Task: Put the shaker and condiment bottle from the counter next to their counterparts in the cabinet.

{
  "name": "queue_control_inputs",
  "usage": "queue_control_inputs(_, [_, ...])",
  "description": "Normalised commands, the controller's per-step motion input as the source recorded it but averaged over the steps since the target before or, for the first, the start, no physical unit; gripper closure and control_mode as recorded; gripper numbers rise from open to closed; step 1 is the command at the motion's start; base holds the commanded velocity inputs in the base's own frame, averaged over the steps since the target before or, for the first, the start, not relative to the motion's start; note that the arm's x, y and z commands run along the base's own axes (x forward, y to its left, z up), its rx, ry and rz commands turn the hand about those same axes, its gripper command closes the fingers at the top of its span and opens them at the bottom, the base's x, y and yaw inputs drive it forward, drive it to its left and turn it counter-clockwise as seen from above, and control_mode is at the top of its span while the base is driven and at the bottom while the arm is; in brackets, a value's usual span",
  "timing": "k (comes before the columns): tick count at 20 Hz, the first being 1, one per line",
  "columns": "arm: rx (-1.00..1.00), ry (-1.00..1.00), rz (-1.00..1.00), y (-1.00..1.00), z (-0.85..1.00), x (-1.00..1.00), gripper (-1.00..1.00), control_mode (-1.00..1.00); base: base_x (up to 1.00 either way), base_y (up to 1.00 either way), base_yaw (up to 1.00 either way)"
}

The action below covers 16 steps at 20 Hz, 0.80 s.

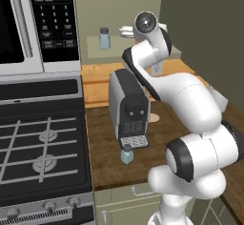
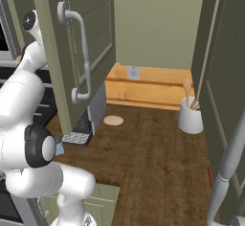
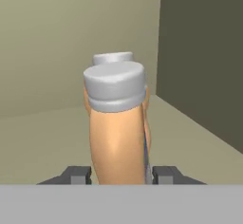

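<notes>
Condiment bottle [image 3: 116,123] between the gripper [image 3: 121,174] fingertips inside the cabinet [image 3: 199,52].
It stands on the shelf directly before its matching bottle; whether the jaws still clamp it, I cannot tell. Shaker [image 1: 127,154] sits on the counter [image 1: 109,162] by the coffee machine [image 1: 127,109].

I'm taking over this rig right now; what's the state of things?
Gripper: finger tips flank the condiment bottle; gripped or released, cannot tell.
Condiment bottle: upright in the cabinet, right in front of its counterpart bottle.
Shaker: on the counter, by the coffee machine; counterpart shaker on the cabinet shelf.
Left: confirm release, then move the shaker up.
</notes>
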Motion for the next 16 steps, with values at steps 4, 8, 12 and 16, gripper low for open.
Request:
queue_control_inputs(4, [0.0, 0.0, 0.0, 0.01, -0.25, -0.36, -1.0, -1.0, 0.0, 0.0, 0.0])
queue_control_inputs(8, [0.0, -0.01, 0.0, 0.05, -0.21, -0.86, -1.0, -1.0, 0.0, 0.0, 0.0])
queue_control_inputs(12, [0.0, -0.07, 0.0, 0.04, -0.02, -1.0, -1.0, -1.0, 0.0, 0.0, 0.0])
queue_control_inputs(16, [0.0, -0.06, -0.01, 0.23, 0.0, -1.0, -1.0, -1.0, 0.0, 0.0, 0.0])
